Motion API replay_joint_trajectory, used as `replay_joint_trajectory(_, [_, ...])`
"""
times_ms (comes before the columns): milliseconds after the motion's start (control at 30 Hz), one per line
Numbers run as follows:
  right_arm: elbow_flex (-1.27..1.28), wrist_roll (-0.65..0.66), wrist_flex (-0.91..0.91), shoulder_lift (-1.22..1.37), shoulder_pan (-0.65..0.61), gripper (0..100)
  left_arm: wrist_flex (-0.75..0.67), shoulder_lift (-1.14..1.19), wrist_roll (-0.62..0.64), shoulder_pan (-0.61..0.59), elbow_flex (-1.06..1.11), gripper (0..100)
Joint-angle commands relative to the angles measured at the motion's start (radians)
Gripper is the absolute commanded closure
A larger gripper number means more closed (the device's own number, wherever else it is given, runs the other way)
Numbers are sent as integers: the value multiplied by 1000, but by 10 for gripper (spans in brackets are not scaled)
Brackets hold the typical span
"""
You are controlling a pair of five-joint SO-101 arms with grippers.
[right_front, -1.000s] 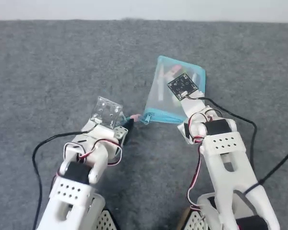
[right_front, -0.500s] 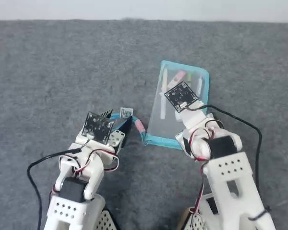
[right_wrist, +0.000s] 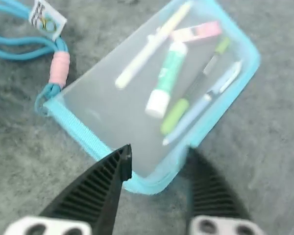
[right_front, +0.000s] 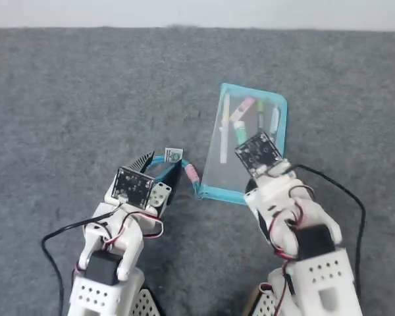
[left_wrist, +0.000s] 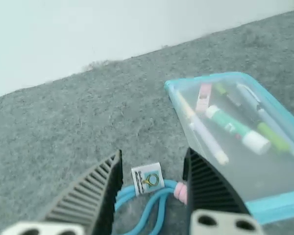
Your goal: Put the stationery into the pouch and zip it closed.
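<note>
Probably light, floppy, slick (pens [right_wrist: 162, 88] loose inside): best pinched at pouch [right_front: 232, 164] near hem or cord [left_wrist: 159, 199]; left gripper [left_wrist: 153, 153], right gripper [right_wrist: 159, 149] both spread, empty.

Robot-test bench setup: grey felt-covered table [right_front: 66, 99] against plain white wall [right_front: 197, 12].

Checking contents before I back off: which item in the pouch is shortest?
The pink eraser, a stubby block at the pouch end far from the cord. The pale pen, green marker, slim green pen and blue pen are all much longer.
</note>
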Motion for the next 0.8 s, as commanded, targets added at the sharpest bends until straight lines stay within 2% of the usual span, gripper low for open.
replay_joint_trajectory(0, [28,-6,-13,-110,77,990,-112,-17,-11,5,28,808])
replay_joint_trajectory(133, [94,-11,13,-202,179,957,-147,-21,-11,6,27,808])
replay_joint_trajectory(267, [160,-11,68,-294,222,957,-140,-20,-11,6,25,808])
replay_joint_trajectory(367, [221,-5,101,-375,226,957,-41,-20,-11,0,25,808])
replay_joint_trajectory(467, [299,-5,101,-466,226,957,109,-20,-11,-55,25,808])
replay_joint_trajectory(600, [413,-3,102,-572,228,957,311,-21,-11,-169,25,808])
replay_joint_trajectory(767, [476,-3,102,-558,236,957,408,-21,-11,-354,25,808])
